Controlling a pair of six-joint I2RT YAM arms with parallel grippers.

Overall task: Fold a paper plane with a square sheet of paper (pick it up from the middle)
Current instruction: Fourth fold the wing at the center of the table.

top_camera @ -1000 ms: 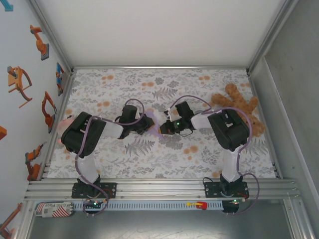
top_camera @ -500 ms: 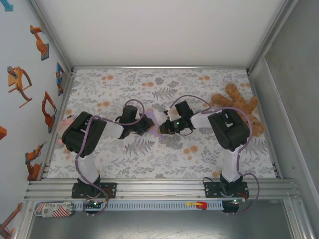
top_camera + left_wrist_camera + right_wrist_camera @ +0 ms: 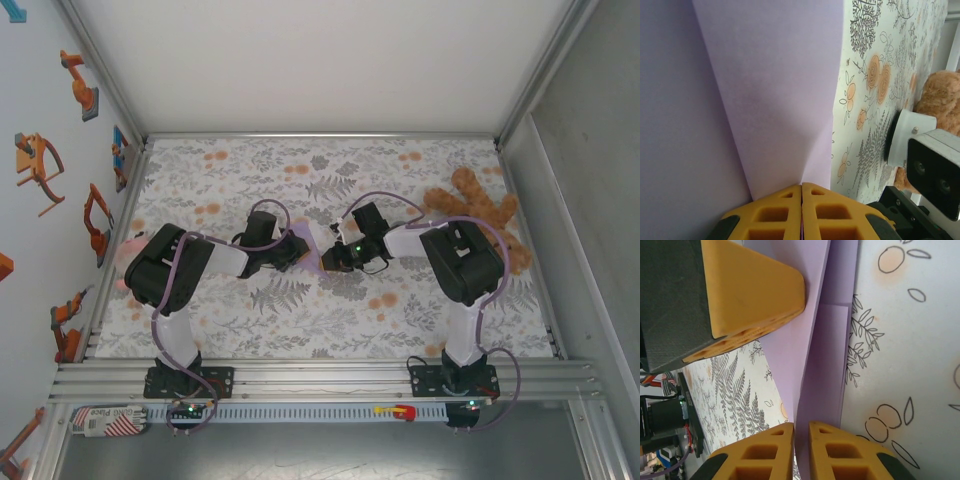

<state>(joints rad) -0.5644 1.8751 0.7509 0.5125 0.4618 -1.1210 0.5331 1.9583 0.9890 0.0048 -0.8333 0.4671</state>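
Note:
The lavender sheet of paper (image 3: 311, 246) is folded along creases and held up between the two grippers at the middle of the table. My left gripper (image 3: 801, 187) is shut on one end of it, and the folded layers (image 3: 775, 90) fan out beyond the yellow pads. My right gripper (image 3: 800, 427) faces the left one (image 3: 300, 250) from the other side. Its jaws stand a little apart, with a standing fold of the paper (image 3: 825, 365) running into the gap. The left gripper's yellow finger (image 3: 750, 285) rests on the paper just ahead. The right gripper (image 3: 329, 258) almost touches the left one.
A brown teddy bear (image 3: 482, 226) lies at the right side of the flower-patterned tablecloth (image 3: 300, 310), behind the right arm; it also shows as the teddy bear (image 3: 940, 95). The right wrist's camera housing (image 3: 935, 170) is close by. Aluminium frame rails (image 3: 300, 375) run along the near edge.
The right gripper's jaws have parted slightly around the paper fold. Both arms have stayed almost where they were, and the left gripper keeps its hold.

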